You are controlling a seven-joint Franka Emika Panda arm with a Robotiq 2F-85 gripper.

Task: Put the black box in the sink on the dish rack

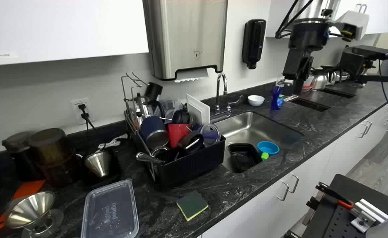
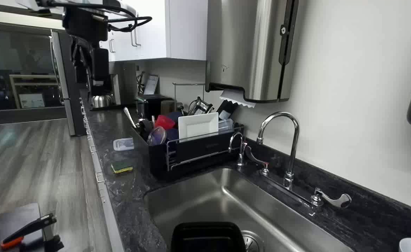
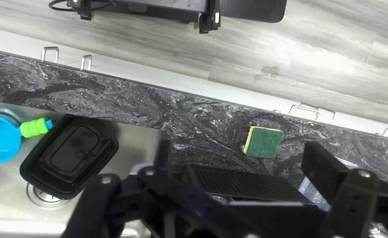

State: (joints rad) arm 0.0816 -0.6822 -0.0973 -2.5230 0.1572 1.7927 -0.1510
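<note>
The black box [image 1: 245, 157] is an open, rounded tray lying in the steel sink [image 1: 235, 127]. It also shows in an exterior view [image 2: 209, 238] and in the wrist view [image 3: 69, 152], left of the fingers. The black dish rack [image 1: 190, 170] stands beside the sink, full of dishes; it also shows in an exterior view [image 2: 209, 147] and in the wrist view [image 3: 246, 183]. My gripper [image 1: 294, 81] hangs high above the counter, pointing down, away from the box. In the wrist view its fingertips [image 3: 240, 158] are wide apart with nothing between them.
A blue cup [image 1: 268, 147] with a green handle lies in the sink beside the box. A sponge [image 1: 192, 205] and a clear container [image 1: 111, 210] lie on the counter near the rack. The tall faucet [image 2: 289, 140], soap bottle [image 1: 277, 96] and white bowl [image 1: 256, 100] stand behind the sink.
</note>
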